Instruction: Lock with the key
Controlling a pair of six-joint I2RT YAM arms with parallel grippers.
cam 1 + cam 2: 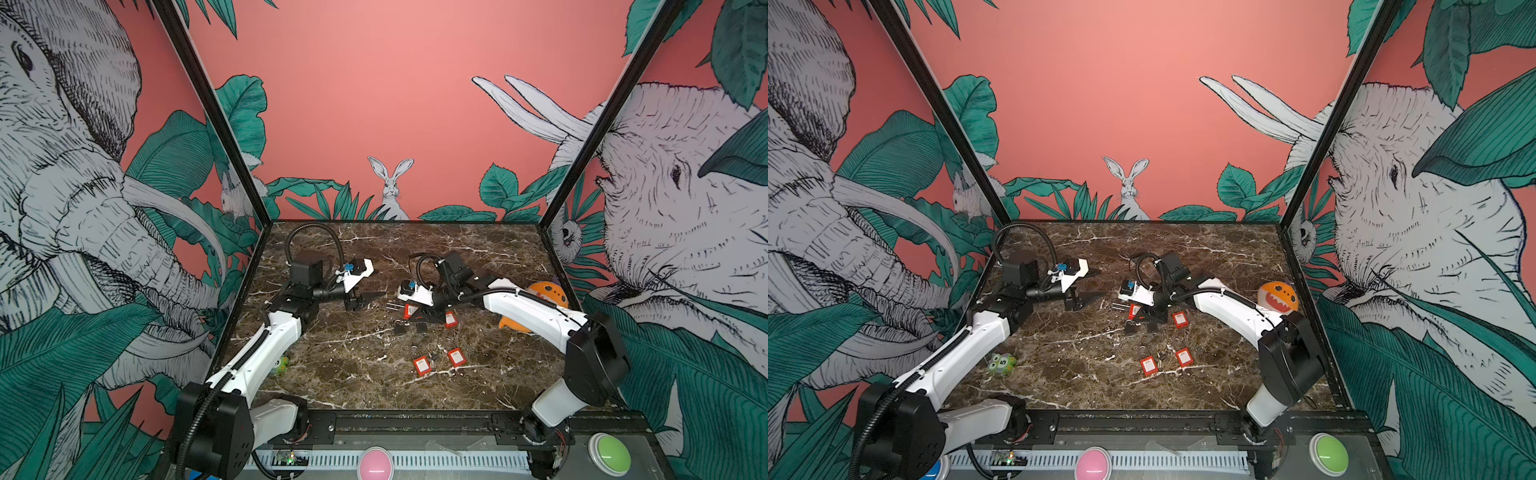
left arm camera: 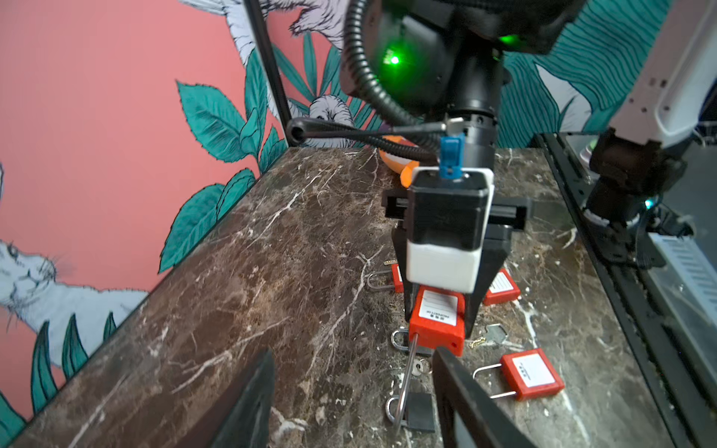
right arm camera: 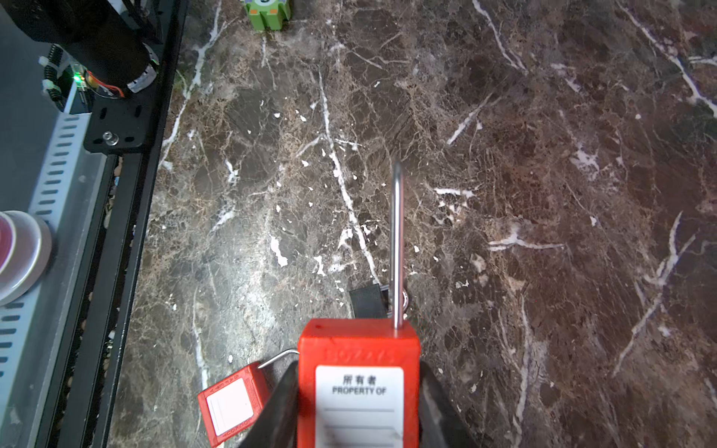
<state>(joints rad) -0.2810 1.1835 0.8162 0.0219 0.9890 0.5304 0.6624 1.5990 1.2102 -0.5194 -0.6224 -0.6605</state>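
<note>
1. The right gripper [image 3: 357,388] clamps the red padlock [image 1: 410,310] at frame centre in both top views, with its shackle [image 3: 396,240] swung open.
2. The left gripper [image 2: 353,360] gapes empty (a key [image 2: 494,334] lies beside the padlock).
3. Key pickup, insertion and locking all remain.

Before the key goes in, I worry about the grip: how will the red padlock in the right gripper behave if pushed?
Probably rigid: the red padlock has a blocky, hard-looking body clamped by the right gripper. Its smooth sides might slip under a push. The long shackle looks open, so it may swivel.
</note>
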